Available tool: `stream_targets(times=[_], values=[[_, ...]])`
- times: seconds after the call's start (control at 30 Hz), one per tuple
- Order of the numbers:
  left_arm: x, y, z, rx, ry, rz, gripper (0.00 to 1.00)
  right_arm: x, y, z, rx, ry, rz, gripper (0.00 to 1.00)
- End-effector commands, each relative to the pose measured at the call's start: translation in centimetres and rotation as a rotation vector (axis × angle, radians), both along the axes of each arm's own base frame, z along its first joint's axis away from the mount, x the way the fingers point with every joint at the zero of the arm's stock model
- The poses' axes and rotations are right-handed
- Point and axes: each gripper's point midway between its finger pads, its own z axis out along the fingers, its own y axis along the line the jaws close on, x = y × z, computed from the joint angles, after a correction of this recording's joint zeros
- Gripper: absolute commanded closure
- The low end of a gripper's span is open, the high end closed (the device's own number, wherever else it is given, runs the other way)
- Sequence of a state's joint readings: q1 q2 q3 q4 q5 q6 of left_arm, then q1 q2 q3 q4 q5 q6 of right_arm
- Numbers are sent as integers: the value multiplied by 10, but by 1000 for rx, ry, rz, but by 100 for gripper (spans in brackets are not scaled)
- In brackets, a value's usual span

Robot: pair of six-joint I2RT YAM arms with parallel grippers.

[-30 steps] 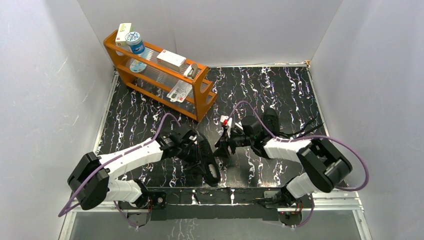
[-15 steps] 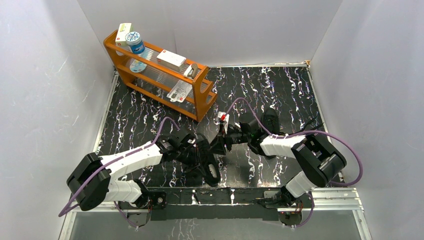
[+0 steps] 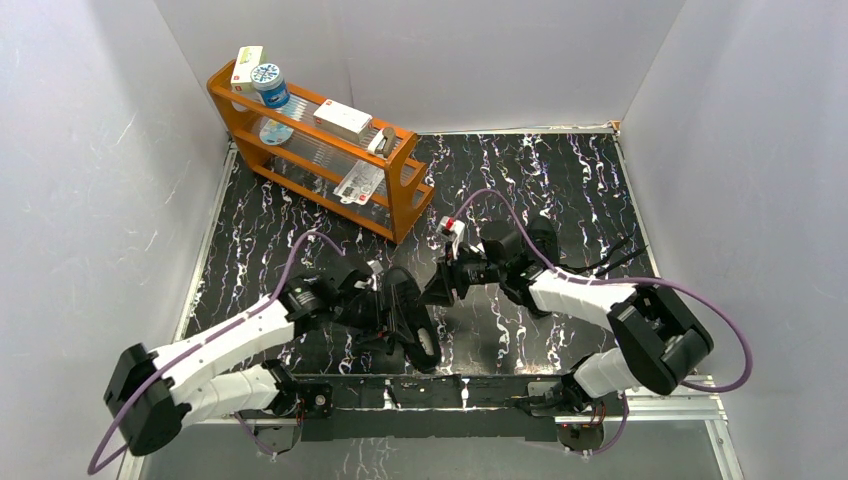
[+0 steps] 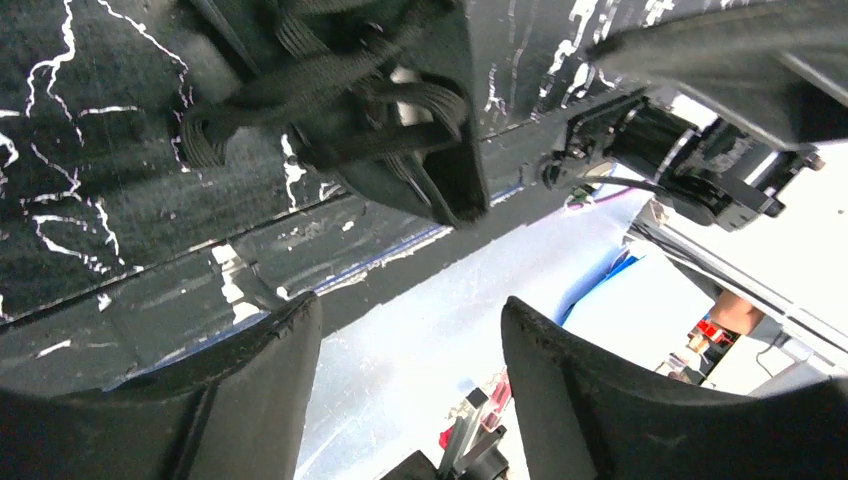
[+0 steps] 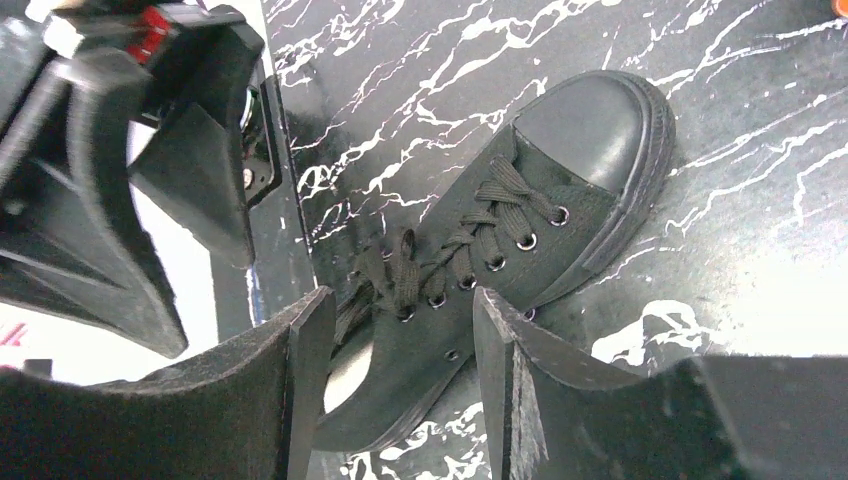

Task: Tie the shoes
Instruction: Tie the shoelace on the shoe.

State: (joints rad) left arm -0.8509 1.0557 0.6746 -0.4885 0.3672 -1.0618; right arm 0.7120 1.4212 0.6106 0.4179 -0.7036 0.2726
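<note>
Left wrist, fingers [image 4: 620, 400] newly apart, shoe [image 4: 400, 140] beyond

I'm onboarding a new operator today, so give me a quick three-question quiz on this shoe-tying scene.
1. True or false: the left gripper is clamped on a lace.
2. The orange rack stands: A) far left of the table B) near right C) between the arms.
3. Fill in: in the right wrist view, a black ___ lies beyond the right gripper's open jaws.
Key: 1 false, its jaws are open and empty; 2 A; 3 sneaker.
</note>
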Motion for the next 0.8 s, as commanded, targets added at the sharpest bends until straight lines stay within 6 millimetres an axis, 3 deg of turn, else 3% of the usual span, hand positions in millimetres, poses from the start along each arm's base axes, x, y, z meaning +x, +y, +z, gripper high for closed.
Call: stream_targets(times=[0.0, 0.1, 0.17, 0.3, 0.43, 0.6, 0.77], values=[[-1, 12, 27, -25, -74, -1, 34, -13, -2, 13, -55, 134, -64, 39], [9, 12, 29, -43, -127, -11, 34, -30, -1, 15, -50, 132, -66, 39], [21, 7, 29, -65, -195, -24, 34, -36, -1, 12, -60, 148, -66, 46], [61, 4, 25, -122, -289, -15, 38, -58, 10, 11, -68, 131, -5, 48], [92, 5, 10, -182, -322, -24, 46, -55, 10, -6, -149, 109, -53, 47], [93, -8, -5, -238, -303, -144, 52, -48, 17, -9, -168, 106, -95, 47], [91, -10, -1, -285, -358, -175, 49, -50, 18, -17, -184, 121, -108, 47]])
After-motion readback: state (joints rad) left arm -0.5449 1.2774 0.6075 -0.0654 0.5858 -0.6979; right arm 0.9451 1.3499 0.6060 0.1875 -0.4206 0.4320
